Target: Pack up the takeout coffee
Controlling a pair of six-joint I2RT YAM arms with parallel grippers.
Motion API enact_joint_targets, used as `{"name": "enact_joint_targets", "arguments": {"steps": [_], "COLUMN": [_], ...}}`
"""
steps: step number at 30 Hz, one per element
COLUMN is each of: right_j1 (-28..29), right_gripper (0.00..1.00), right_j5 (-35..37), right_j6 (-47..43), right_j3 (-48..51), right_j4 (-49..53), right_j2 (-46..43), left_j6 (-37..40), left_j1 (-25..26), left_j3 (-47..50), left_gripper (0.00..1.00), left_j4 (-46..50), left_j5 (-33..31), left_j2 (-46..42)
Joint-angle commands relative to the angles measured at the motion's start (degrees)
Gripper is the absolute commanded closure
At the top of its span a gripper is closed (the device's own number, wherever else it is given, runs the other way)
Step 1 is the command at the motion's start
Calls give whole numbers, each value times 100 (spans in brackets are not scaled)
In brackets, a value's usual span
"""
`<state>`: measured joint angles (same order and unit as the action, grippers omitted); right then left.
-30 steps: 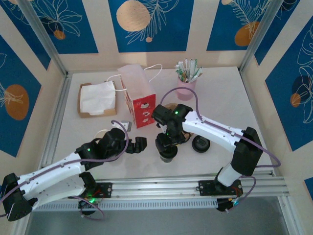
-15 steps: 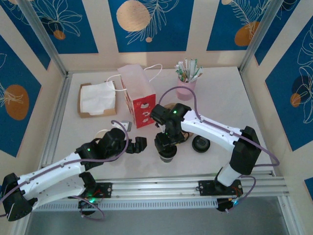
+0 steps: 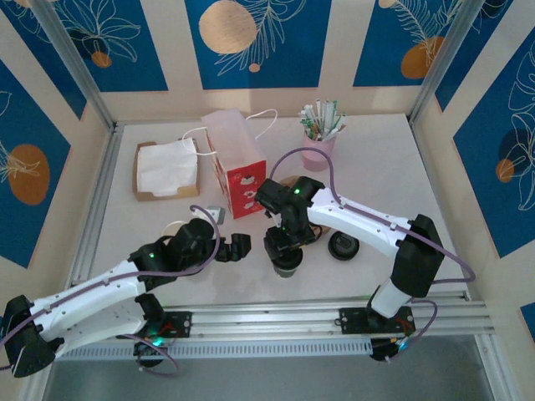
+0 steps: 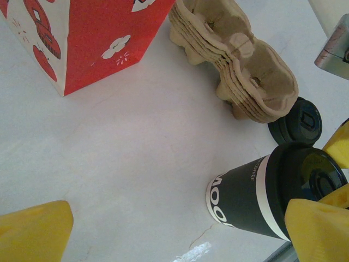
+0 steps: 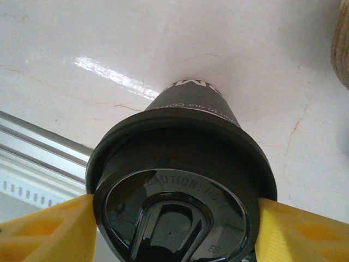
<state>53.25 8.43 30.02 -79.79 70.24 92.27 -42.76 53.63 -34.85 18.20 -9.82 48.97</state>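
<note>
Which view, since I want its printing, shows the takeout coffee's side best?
Left wrist: it sees the takeout coffee side-on, dark wall, white band and lettering. Right wrist looks down on its lid; top external has it small beneath the right pincer.

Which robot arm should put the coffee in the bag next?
Right. The right gripper grips the takeout coffee at its lid, close to the red-and-white bag. The left gripper is open and empty, off to the side.
</note>
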Motion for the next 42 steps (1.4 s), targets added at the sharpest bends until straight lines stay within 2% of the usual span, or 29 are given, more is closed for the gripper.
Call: {"name": "enact_joint_targets", "arguments": {"steps": [1, 42], "right_j1": [55, -32], "right_gripper": [32, 32], "right_j5": [54, -51], "right_j6": [-18, 19], "right_j3": [-141, 91], "right_j4": [210, 8], "right_j2": [81, -78], "left_j6": [5, -11], "left_j1": [-67, -72], "left_j3": [61, 71], "left_gripper": [0, 0], "left_j4": [-75, -133], "left_j5": [77, 112], "left_j2": [-2, 37]}}
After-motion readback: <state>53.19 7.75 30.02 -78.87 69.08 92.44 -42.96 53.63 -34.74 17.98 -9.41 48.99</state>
